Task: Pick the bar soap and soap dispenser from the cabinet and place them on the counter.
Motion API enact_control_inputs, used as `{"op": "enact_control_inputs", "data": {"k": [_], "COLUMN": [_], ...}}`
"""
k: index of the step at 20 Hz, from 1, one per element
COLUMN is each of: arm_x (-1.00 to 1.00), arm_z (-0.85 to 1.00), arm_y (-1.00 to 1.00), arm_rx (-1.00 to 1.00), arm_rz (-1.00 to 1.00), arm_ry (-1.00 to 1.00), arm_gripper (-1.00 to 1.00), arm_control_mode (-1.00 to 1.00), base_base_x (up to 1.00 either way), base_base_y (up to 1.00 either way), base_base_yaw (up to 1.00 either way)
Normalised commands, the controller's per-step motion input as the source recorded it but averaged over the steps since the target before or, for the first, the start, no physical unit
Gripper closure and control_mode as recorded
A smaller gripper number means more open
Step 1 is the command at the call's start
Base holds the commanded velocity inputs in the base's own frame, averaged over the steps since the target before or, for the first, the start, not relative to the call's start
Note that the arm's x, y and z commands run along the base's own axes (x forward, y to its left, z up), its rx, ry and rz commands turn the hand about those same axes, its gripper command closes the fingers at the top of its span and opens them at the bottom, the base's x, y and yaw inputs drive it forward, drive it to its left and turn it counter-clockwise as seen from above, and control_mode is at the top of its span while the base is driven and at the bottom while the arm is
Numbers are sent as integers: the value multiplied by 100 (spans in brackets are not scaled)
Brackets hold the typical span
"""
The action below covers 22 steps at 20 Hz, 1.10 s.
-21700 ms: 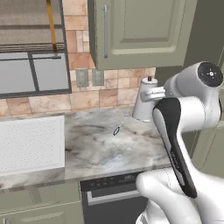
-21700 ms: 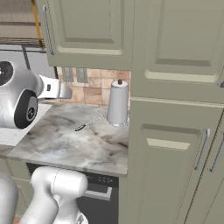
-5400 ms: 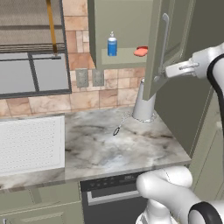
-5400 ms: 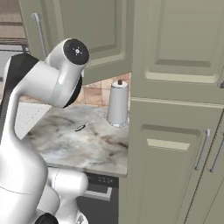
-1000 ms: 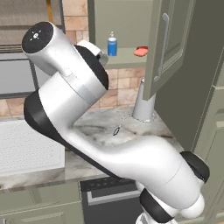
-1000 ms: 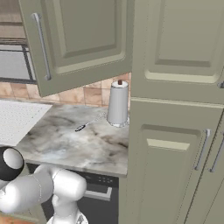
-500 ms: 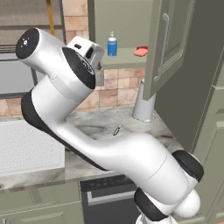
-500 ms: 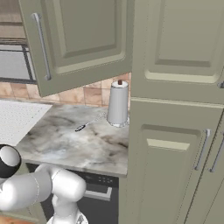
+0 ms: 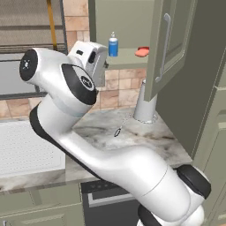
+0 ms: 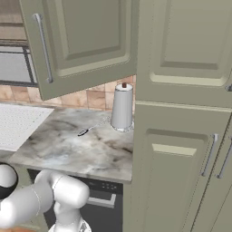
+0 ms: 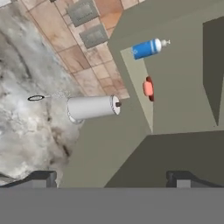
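The sage-green cabinet stands open, its door (image 9: 164, 48) swung out to the right. On its inner shelf the blue soap dispenser (image 9: 113, 45) stands upright, and the coral bar soap (image 9: 142, 51) lies to its right. My white hand (image 9: 90, 55) hovers left of the shelf, just below its level. In the rolled hand view the soap dispenser (image 11: 148, 48) and the bar soap (image 11: 148, 88) lie well ahead. My gripper (image 11: 111, 179) is open, with nothing between the fingertips (image 11: 41, 178). The marble counter (image 9: 137, 132) spreads below.
A white paper-towel roll (image 9: 145, 103) stands on the counter under the open door. A small dark ring (image 9: 117, 132) lies mid-counter, and a white perforated panel (image 9: 26, 148) is to the left. Tall closed cupboards (image 10: 181, 136) border the counter's right side. Wall outlets (image 11: 89, 24) sit on the tiles.
The arm's upper joint has sunk a little and the hand has shifted slightly right and down towards the shelf. The jaws stay wide. The cabinet door, shut long ago, now hangs open.
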Motion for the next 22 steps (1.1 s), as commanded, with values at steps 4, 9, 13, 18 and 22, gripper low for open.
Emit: {"op": "enact_control_inputs", "data": {"k": [4,9,13,18,22], "arm_x": [9,30,37,28,18], "arm_z": [0,1,0,4,13], "arm_y": [-35,-15,0,0,0], "arm_rx": [-11,-5,-2,-4,-4], "arm_rz": [0,0,-6,-14,-18], "arm_ry": [-8,-1,0,0,0], "arm_gripper": [-100,-100,-100,-100,-100], "arm_control_mode": [-100,-100,-100,-100,-100], "base_base_x": [0,0,0,0,0], "base_base_y": [0,0,0,0,0], "base_base_yaw": [0,0,0,0,0]}}
